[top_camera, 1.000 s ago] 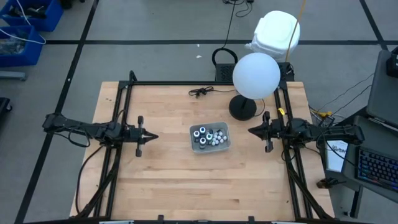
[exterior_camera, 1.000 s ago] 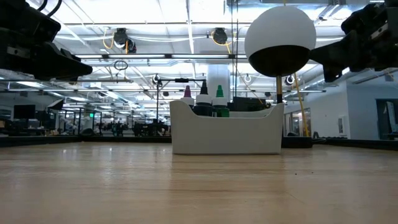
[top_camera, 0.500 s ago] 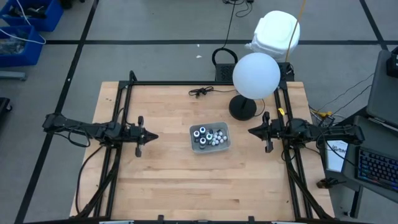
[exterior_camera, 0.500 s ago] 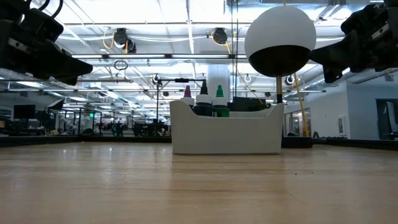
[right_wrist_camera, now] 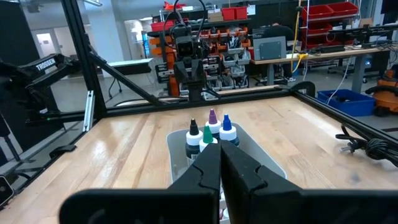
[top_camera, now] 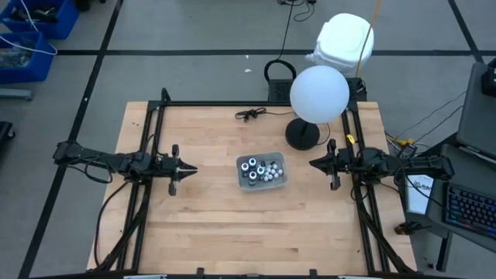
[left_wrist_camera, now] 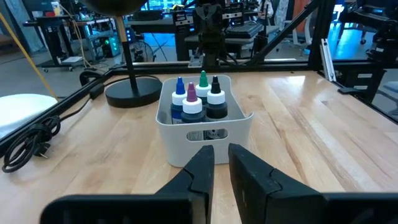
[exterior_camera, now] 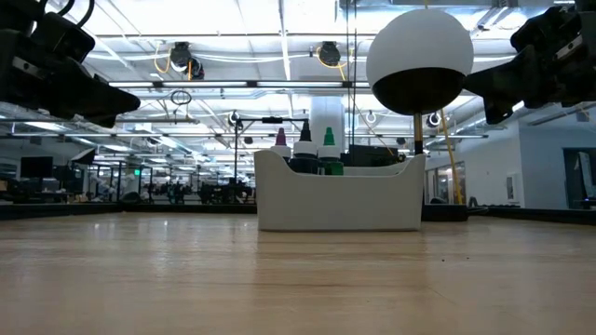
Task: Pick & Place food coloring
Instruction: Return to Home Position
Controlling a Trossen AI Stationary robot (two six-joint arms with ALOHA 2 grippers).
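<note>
You'll find the food coloring (top_camera: 260,170) gathered in the grey bin (top_camera: 280,183) at the middle of the table (top_camera: 232,232), and neither gripper touches it. The left gripper (top_camera: 190,169) hangs well clear on the bin's left and the right gripper (top_camera: 312,163) well clear on its right. Both point inward at the bin, so it lies between the two tips. In the left wrist view the left gripper (left_wrist_camera: 222,158) has its fingers drawn close, with only a narrow slit between them and nothing held. The bin (left_wrist_camera: 208,134) stands beyond the tips, with the blue, purple, green and black-bodied bottles (left_wrist_camera: 199,102) upright inside. In the right wrist view the right gripper (right_wrist_camera: 219,155) has its fingers pressed almost together, also empty, and they cover the near wall of the bin (right_wrist_camera: 177,146). You see only the bottle tops (right_wrist_camera: 211,134) past them. A handle slot is cut in the bin's front wall. White lettering on a dark frame part in the right wrist view reads TROSSEN. From the low view the bin's wall (exterior_camera: 335,200) hides all but three pointed caps (exterior_camera: 304,140), so the tiny bottles do not show there. Both arms are cut off at that picture's upper corners. A globe lamp (top_camera: 318,94) stands behind the bin toward the right arm, with a loose cable (top_camera: 249,115) near the table's far edge.
</note>
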